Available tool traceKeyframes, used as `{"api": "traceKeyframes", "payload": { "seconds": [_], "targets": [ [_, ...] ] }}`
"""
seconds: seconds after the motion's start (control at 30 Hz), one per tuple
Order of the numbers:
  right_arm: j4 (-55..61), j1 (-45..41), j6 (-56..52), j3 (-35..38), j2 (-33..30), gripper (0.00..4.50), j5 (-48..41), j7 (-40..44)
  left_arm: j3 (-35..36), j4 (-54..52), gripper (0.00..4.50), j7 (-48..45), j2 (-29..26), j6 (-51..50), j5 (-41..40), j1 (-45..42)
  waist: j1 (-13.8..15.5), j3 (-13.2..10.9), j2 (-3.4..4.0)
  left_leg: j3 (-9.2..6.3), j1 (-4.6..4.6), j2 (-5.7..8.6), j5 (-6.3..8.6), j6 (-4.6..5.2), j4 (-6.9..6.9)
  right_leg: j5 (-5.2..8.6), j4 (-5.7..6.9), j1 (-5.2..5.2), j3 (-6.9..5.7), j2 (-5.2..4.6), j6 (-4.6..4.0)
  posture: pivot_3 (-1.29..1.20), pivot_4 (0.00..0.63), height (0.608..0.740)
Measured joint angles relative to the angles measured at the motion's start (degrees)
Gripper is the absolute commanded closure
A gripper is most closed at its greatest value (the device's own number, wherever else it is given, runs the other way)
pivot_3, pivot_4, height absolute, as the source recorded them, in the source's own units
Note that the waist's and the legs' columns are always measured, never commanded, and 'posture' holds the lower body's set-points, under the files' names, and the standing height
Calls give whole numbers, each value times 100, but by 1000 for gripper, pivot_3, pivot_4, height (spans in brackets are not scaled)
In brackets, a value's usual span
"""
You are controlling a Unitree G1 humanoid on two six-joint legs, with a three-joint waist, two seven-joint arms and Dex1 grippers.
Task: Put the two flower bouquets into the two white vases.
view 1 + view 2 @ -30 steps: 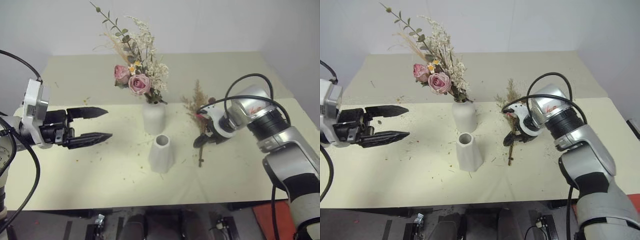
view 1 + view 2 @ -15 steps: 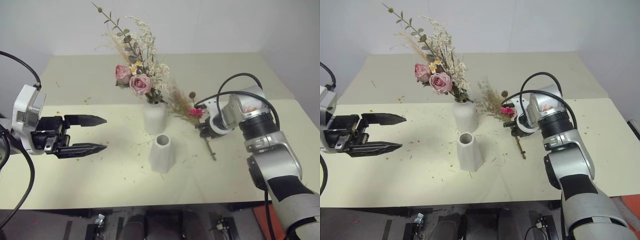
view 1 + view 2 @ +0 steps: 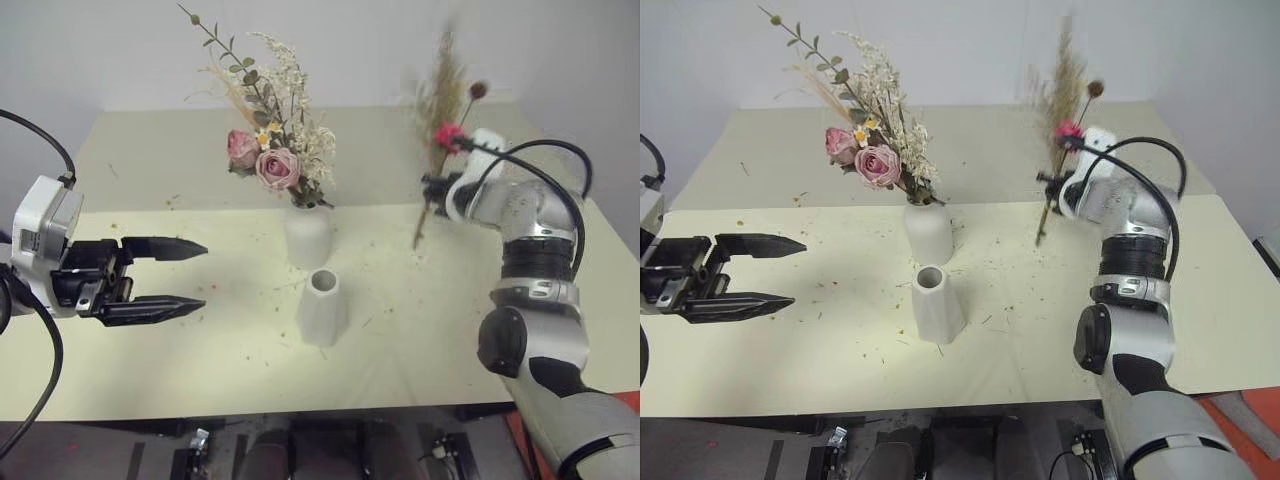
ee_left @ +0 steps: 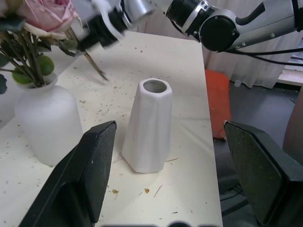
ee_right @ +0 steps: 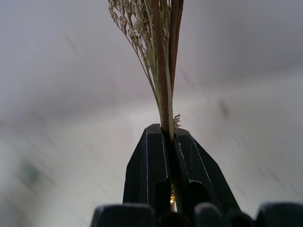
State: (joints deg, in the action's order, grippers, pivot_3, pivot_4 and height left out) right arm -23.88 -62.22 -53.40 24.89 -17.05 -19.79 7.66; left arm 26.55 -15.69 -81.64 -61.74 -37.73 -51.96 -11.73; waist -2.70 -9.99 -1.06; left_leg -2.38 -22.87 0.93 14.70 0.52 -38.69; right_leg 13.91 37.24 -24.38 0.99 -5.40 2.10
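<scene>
Two fingers (image 5: pixel 189 165) pinch dried-grass bouquet (image 3: pixel 440 110) stems.

The tapered vase (image 3: pixel 322 307) has an open mouth with clear air above; just behind it, the rose bouquet (image 3: pixel 268 150) crowds the bottle vase (image 3: pixel 307 236).

A pale cream table (image 3: pixel 200 370) spans the scene, its top strewn with small dried plant crumbs (image 3: pixel 385 245), densest around the centre and toward 3 o'clock. A second matching tabletop (image 3: pixel 160 150) adjoins it at 12 o'clock. Beyond stands a plain grey wall (image 3: pixel 100 50). In the left wrist view, an orange-red object (image 4: pixel 215 101) sits off the table's edge, above grey floor (image 4: pixel 251 101).
</scene>
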Motion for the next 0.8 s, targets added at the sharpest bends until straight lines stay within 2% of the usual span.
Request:
{"api": "traceKeyframes", "payload": {
  "seconds": [0.13,0.3,0.5,0.67,0.8],
  "targets": [
    [1268,722,916,-191,39,4475,-441,1000,135,-61,599,19,0,-12,-13,132,4,0,0,0,1,-2,0,1,0,-1,5,6,-1,2,1,0,150,740],
    [1874,1154,982,-222,-13,4475,-1381,2271,286,-143,599,44,-3,-37,-20,240,6,-2,2,4,12,-3,0,1,-3,-2,-6,6,5,2,0,0,150,740],
    [2556,1198,963,-511,-486,4475,-2360,3839,420,-158,599,95,-15,-179,-53,371,4,-4,7,4,19,-7,0,1,-3,-2,-7,12,5,5,0,0,150,740],
    [2704,1215,920,-738,-711,4475,-2882,4540,557,-292,599,123,-15,-243,-157,526,13,-4,7,4,20,-7,0,1,-3,-2,-7,12,4,3,0,0,150,740],
    [2803,1366,930,-1093,-752,4475,-2878,4807,612,-326,599,138,-17,-245,-187,560,13,-4,7,5,21,-7,1,1,-3,-2,-6,12,5,3,0,0,150,740]
  ]
}}
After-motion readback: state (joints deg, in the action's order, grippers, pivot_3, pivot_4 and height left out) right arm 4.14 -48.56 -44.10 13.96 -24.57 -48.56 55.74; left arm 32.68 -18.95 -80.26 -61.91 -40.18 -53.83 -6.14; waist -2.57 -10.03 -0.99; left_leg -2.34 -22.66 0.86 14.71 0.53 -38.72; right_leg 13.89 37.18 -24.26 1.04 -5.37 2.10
